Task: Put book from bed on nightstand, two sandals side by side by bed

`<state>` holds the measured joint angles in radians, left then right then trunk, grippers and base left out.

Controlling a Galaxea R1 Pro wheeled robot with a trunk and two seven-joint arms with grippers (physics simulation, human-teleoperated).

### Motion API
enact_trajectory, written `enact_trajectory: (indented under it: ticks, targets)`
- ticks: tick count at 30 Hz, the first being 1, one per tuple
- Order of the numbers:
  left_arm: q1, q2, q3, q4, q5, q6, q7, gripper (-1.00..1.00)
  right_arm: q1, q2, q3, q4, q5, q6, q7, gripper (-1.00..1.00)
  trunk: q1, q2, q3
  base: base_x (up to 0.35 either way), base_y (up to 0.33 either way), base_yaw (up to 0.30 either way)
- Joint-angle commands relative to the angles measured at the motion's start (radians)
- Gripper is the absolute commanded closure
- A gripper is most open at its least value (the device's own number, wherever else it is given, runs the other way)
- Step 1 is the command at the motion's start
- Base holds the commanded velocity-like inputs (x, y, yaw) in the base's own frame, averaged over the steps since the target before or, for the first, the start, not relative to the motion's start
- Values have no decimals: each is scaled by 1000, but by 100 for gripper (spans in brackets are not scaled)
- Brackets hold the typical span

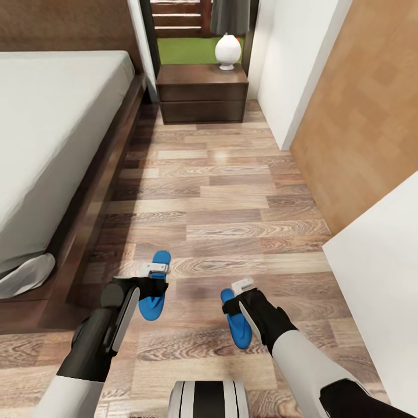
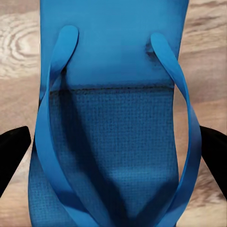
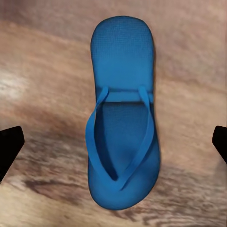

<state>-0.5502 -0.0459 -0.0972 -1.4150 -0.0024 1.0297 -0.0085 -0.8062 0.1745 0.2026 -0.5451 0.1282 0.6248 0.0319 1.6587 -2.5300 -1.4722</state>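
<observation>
Both sandals, one held in the left gripper, one under the spread right gripper, look light and floppy; pinch across the sole edges, the bed at ten o'clock.

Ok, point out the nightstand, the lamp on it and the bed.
nightstand (image 1: 203,93), head view, upper drawer front.
lamp (image 1: 227,50), head view, white rounded base.
bed (image 1: 52,133), head view, pale mattress top.

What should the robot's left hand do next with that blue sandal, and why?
Probably lower the left gripper and open it to release the left sandal. Its fingers grip that sandal, which is held up off the floor apart from the right sandal.
</observation>
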Motion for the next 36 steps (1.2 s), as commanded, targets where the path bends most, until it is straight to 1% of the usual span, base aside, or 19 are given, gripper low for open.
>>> enact_trajectory:
  ticks: [1, 5, 17, 26, 36]
  targets:
    - [0, 0, 0, -1, -1, 4, -1, 100, -1, 0, 1, 1, 10, 6, 3, -100, 0, -1, -5, 0, 0, 0]
    - [0, 0, -4, -1, -1, 4, -1, 100, -7, 0, 1, 27, 10, 5, 2, -100, 2, -1, -20, 0, 0, 0]
    - [0, 0, -10, -1, -2, 4, -1, 100, -15, 0, 1, 53, 10, 4, 1, -100, 2, -1, -20, 0, 0, 0]
    - [1, 0, -14, -2, -2, 3, -1, 100, -17, 0, 1, 56, 10, 4, 1, -100, 6, -4, -55, 0, 0, 0]
    - [1, 0, -15, -3, -2, 0, -1, 100, -28, 0, 0, 55, 10, 2, 1, -100, 6, -4, -55, 0, 0, 0]
